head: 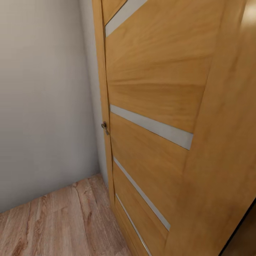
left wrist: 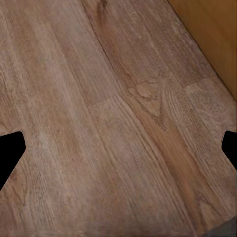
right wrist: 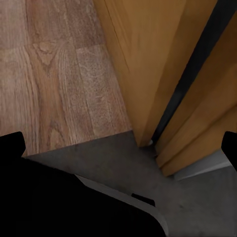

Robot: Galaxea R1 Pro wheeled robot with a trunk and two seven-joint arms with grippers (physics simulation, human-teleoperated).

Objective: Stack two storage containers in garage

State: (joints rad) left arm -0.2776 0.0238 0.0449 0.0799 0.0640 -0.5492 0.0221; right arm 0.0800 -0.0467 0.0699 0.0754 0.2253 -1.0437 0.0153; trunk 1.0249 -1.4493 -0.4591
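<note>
Left tool hangs over bare wood-plank flooring, its two dark fingertips far apart at the frame's edges, spread wide with nothing between them. Beyond those tips, a strip of honey-coloured door cuts across the corner of the planks.

Over to the right tool: fingertips again sit wide apart, open and holding nothing. Close beneath it there's a dark bulky shape, and I cannot tell what it is. Just past that, the surface changes, as the planks end in a straight line and dark grey concrete begins. Right ahead of the tool, the door's edge stands on that boundary, with a dark gap between it and the wooden frame beside it. That's a tight squeeze for this arm.

From the head camera, the wooden door looms large and close, crossed by pale slanted strips, a small metal handle on its far edge. Farther off, a plain grey wall meets the plank floor.

The storage containers aren't in sight, so I cannot tell where they are.
</note>
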